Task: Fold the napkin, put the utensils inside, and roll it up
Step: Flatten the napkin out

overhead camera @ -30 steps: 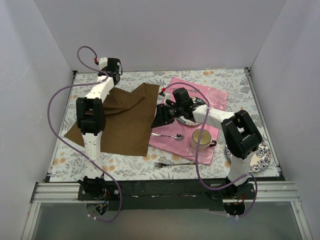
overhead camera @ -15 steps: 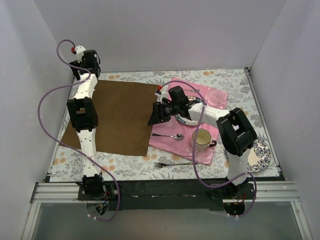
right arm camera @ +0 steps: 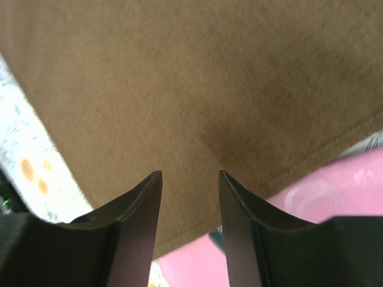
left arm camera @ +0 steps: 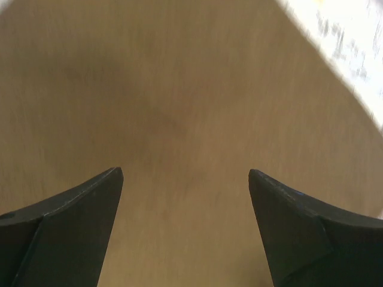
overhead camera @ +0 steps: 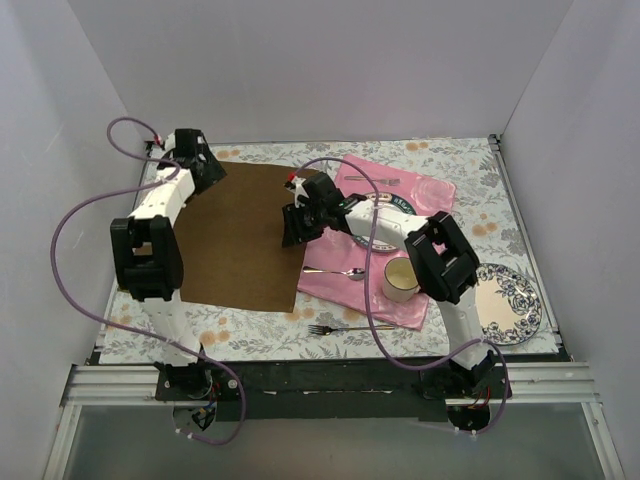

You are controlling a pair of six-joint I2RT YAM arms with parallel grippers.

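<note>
White-walled bay; floral-print tabletop (overhead camera: 465, 160).

- Containers: cream ceramic mug (overhead camera: 402, 280), upright on the large pink cloth mat (overhead camera: 430, 190); contents cannot be told. Round blue-patterned plate (overhead camera: 512, 300), right of the mat.
- Plain dark brown cloth napkin (overhead camera: 240, 240): left of the mat, its right edge lapping the mat. A second ago its far corner was lifted and rumpled; now it lies spread flat. Long axis runs near to far, leaning slightly right.
- Slim silver fork (overhead camera: 345, 328): on the tabletop near the front edge, lying left to right, tines left.
- Silver spoon (overhead camera: 338, 271): on the mat.
- Left gripper (left arm camera: 185, 173): released, jaws wide, over the napkin's far left corner.
- Right gripper (right arm camera: 190, 173): jaws narrowly parted, nothing between them, over the napkin's right edge.
</note>
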